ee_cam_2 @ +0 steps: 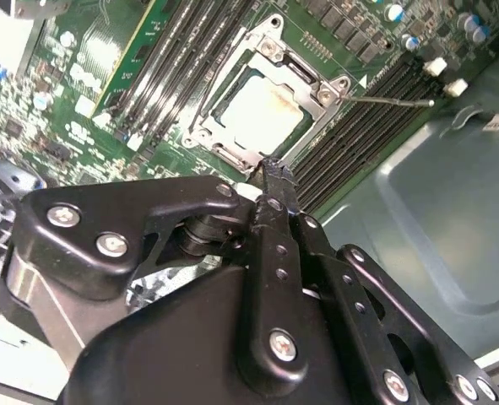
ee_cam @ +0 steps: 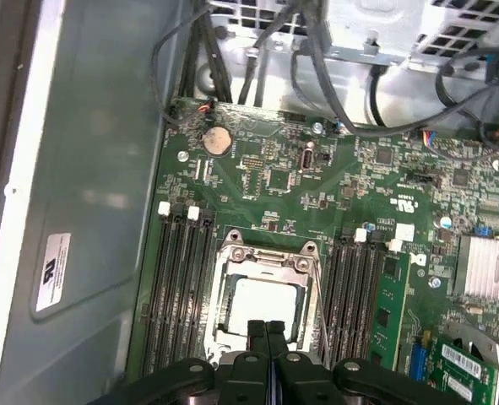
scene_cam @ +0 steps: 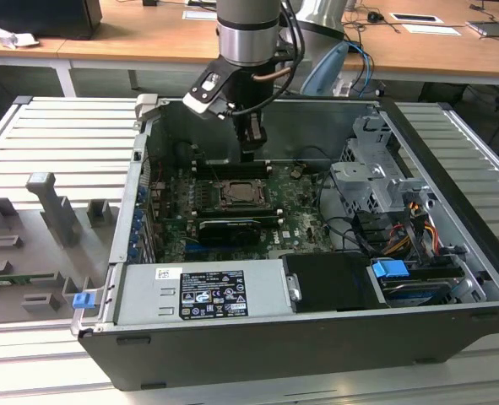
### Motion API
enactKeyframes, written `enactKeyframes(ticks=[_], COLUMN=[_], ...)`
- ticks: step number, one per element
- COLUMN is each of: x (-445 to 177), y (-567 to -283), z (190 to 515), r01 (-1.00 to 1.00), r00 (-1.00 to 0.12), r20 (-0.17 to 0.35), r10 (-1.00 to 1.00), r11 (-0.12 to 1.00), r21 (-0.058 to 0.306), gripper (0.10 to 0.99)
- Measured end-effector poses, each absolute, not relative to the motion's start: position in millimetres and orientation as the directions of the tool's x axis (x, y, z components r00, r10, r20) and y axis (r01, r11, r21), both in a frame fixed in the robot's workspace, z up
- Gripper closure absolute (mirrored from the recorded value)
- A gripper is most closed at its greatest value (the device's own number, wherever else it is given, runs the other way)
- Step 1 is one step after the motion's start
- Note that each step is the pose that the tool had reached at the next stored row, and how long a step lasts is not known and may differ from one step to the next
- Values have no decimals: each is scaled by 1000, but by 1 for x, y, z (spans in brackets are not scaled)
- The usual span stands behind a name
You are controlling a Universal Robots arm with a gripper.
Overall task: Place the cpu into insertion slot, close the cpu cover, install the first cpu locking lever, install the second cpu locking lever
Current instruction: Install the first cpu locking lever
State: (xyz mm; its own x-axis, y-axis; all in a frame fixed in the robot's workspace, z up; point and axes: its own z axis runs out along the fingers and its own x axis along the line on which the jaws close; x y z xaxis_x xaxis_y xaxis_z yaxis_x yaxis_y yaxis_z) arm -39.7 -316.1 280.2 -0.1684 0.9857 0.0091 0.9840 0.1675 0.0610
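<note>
The cpu (ee_cam_2: 262,114) lies flat in the insertion slot (scene_cam: 241,196) on the green motherboard (ee_cam: 283,177). Its pale top shows through the window of the cpu cover (ee_cam_2: 232,145), which lies down over it; in the first wrist view the cpu (ee_cam: 262,305) sits inside the cover (ee_cam: 227,283). A thin metal locking lever (ee_cam_2: 393,101) sticks out sideways from one corner of the socket. My gripper (scene_cam: 249,153) hangs just above the socket's rear edge. Its black fingertips (ee_cam: 256,327) are pressed together with nothing between them, shown in both wrist views.
Long black memory slots (ee_cam: 181,287) flank the socket on both sides. A black card (scene_cam: 228,228) lies in front of it, then the power supply (scene_cam: 203,291). A drive cage (scene_cam: 371,177) and cables fill the exterior view's right. Case walls (scene_cam: 148,126) enclose the board.
</note>
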Motion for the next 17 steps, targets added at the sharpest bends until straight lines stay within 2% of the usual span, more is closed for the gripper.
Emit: enactKeyframes(ticks=[4, 17], x=[-40, -40], y=[-316, -316], z=[280, 279], r01=[961, 918], r00=[-270, -393], r20=[9, 9], r10=[963, 920], r11=[269, 391], r21=[60, 60], gripper=[980, 980])
